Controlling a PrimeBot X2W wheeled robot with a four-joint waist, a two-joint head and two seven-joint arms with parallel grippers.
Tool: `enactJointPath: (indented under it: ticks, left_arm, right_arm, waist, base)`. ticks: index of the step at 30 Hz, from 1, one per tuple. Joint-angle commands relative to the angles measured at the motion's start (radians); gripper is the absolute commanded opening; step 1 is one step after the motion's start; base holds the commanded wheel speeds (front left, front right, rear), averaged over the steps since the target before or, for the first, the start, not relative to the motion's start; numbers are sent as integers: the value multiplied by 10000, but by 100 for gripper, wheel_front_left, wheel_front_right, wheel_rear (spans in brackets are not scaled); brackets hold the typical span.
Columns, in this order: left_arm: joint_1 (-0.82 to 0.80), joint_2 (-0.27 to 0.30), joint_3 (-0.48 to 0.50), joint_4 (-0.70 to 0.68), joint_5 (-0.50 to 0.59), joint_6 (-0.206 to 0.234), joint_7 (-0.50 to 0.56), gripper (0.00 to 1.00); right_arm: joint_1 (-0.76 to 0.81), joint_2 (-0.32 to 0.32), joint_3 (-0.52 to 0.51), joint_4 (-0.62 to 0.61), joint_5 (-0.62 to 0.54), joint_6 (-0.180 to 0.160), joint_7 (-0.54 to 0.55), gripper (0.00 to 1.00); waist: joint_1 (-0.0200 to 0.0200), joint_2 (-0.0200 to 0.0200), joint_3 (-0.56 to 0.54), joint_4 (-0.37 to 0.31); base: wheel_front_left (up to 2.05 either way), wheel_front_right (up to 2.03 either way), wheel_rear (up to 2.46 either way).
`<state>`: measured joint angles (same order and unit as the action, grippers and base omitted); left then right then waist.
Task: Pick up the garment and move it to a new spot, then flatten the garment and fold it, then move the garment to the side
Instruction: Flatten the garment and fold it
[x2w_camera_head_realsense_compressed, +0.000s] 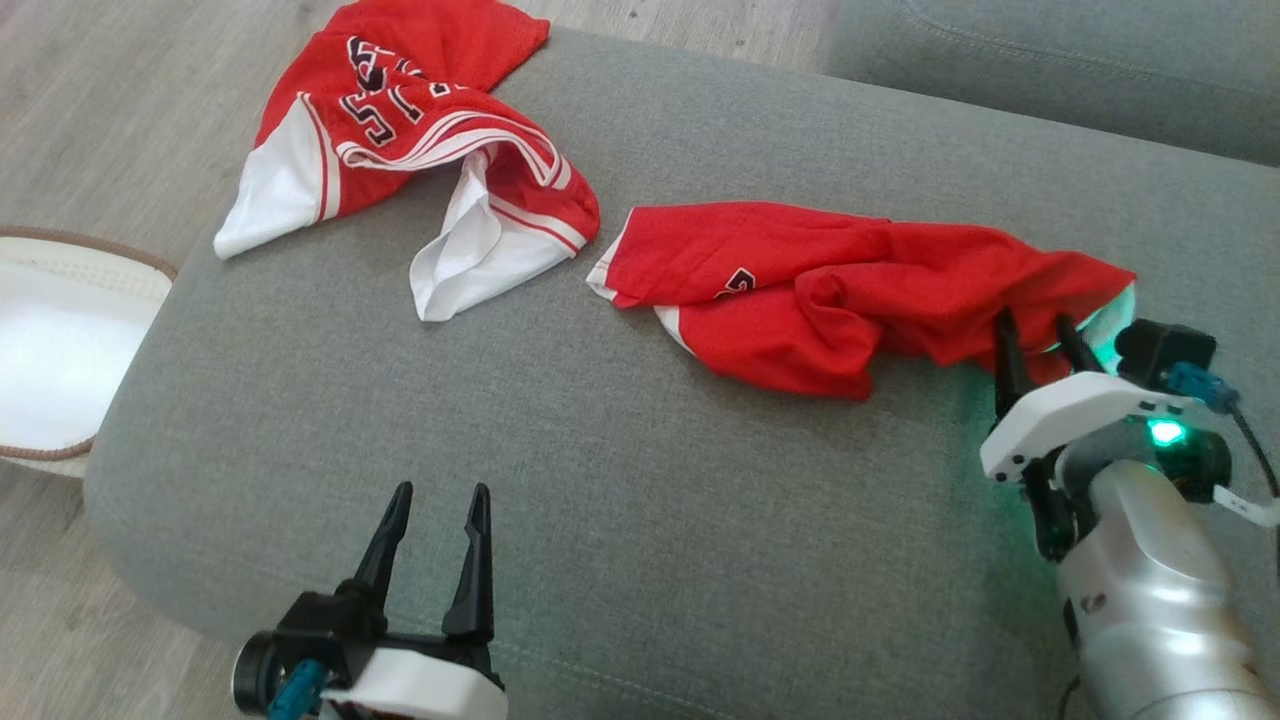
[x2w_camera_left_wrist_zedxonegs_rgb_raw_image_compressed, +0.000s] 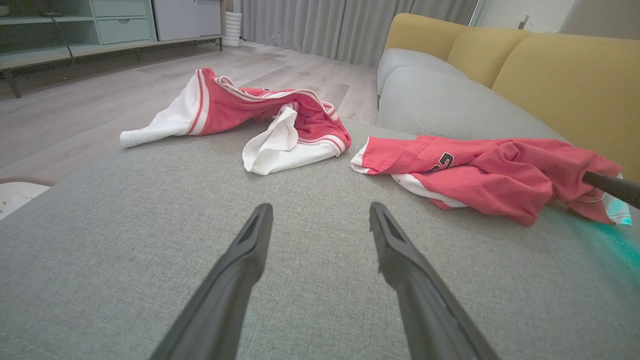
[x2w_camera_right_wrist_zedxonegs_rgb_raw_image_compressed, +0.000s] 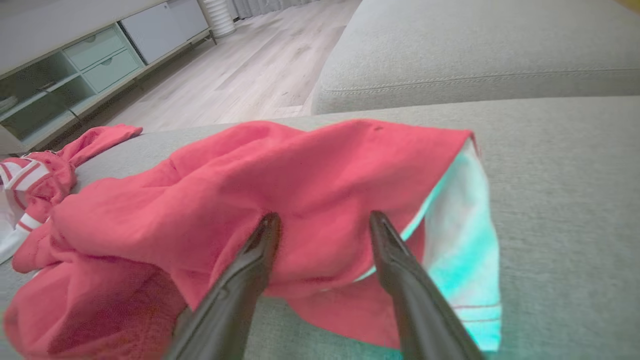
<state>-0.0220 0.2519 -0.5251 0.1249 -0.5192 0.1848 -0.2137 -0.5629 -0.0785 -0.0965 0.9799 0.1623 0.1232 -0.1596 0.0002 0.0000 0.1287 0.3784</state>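
Note:
A crumpled red garment (x2w_camera_head_realsense_compressed: 850, 280) with white trim lies on the right half of the grey sofa seat (x2w_camera_head_realsense_compressed: 700, 520); it also shows in the left wrist view (x2w_camera_left_wrist_zedxonegs_rgb_raw_image_compressed: 500, 170) and close up in the right wrist view (x2w_camera_right_wrist_zedxonegs_rgb_raw_image_compressed: 300, 170). My right gripper (x2w_camera_head_realsense_compressed: 1035, 322) is at its right end. The fingers are apart and straddle a raised fold of red cloth (x2w_camera_right_wrist_zedxonegs_rgb_raw_image_compressed: 322, 220), with the tips touching the fabric. My left gripper (x2w_camera_head_realsense_compressed: 442, 492) hovers open and empty over bare cushion near the seat's front edge (x2w_camera_left_wrist_zedxonegs_rgb_raw_image_compressed: 321, 207), well left of the garment.
A second red and white jersey (x2w_camera_head_realsense_compressed: 400, 110) lies at the seat's far left corner, partly over the edge. A white round object with a brown rim (x2w_camera_head_realsense_compressed: 60, 340) sits on the wood floor to the left. Yellow backrests (x2w_camera_left_wrist_zedxonegs_rgb_raw_image_compressed: 550, 65) rise behind the seat.

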Motion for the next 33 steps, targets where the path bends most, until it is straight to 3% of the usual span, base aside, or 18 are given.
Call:
enactJointPath:
  ticks: [1, 4, 13, 21, 27, 33]
  left_arm:
    - [-411, 98, 291, -264, 49, 9, -116, 100]
    - [-443, 115, 262, -299, 58, 8, -106, 100]
    - [-445, 139, 222, -330, 41, 46, -105, 100]
    - [-362, 125, 242, -290, -23, 129, -144, 100]
    - [-279, 116, 197, -246, -78, 130, -151, 100]
    - [-188, 190, 148, -273, -109, 156, -72, 100]
  right_arm:
    - [-437, 15, 355, -42, 203, 75, -126, 28]
    - [-641, -20, 678, 427, 494, 75, -121, 0]
    - [-1227, -275, 1475, 1055, 850, 75, -539, 0]
    - [-1902, -1019, 1578, 936, 494, 75, -963, 0]
    - [-2459, -1658, 930, -255, -173, 75, -1016, 0]
    - [-2904, -1529, 393, -1769, -870, 75, -1019, 0]
  waist:
    - [-2, 0, -34, -39]
    - [-2, 0, -31, -85]
    - [-2, 0, 69, -272]
    - [-2, 0, -147, -624]
    - [-2, 0, -543, -864]
    - [-2, 0, -882, -999]
  base:
    - [0, 0, 0]
    - [0, 0, 0]
    - [0, 0, 0]
    - [0, 0, 0]
    - [0, 0, 0]
    - [0, 0, 0]
